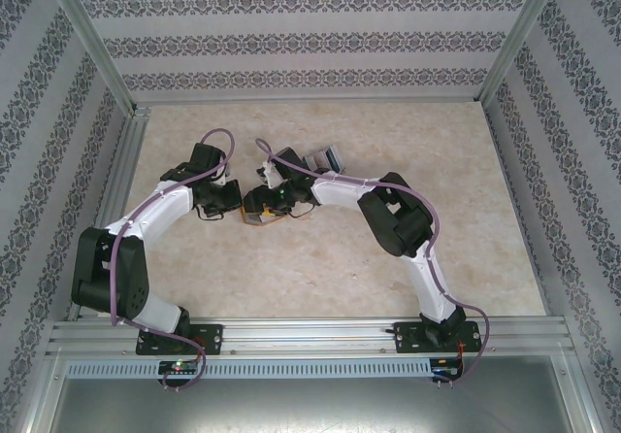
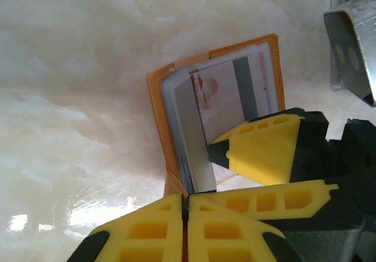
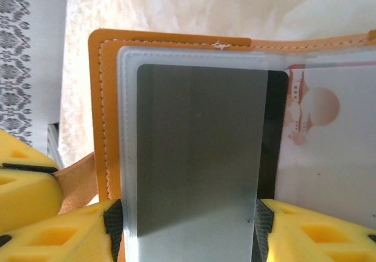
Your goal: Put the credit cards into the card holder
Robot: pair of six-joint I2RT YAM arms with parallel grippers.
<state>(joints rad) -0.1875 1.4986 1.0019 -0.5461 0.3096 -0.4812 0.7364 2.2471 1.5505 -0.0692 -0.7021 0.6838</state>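
The orange-brown card holder (image 2: pixel 157 115) stands open on the marble table, clear sleeves facing the right wrist camera. My left gripper (image 2: pixel 185 198) is shut on its lower orange edge near the strap (image 3: pixel 76 180). A grey credit card (image 3: pixel 200 150) sits partway inside the front sleeve. My right gripper (image 3: pixel 188 215) is closing on this card, one pad on each long edge. A pale pinkish card with a printed picture (image 3: pixel 329 156) lies in the neighbouring sleeve. Seen from above, both grippers meet at the holder (image 1: pixel 260 219) in the middle of the table.
More cards in a small grey stand (image 1: pixel 325 156) sit just behind the grippers, and show at the upper right of the left wrist view (image 2: pixel 352 50). Aluminium rails (image 1: pixel 107 122) and patterned walls enclose the table. Open marble lies to the right (image 1: pixel 456 181).
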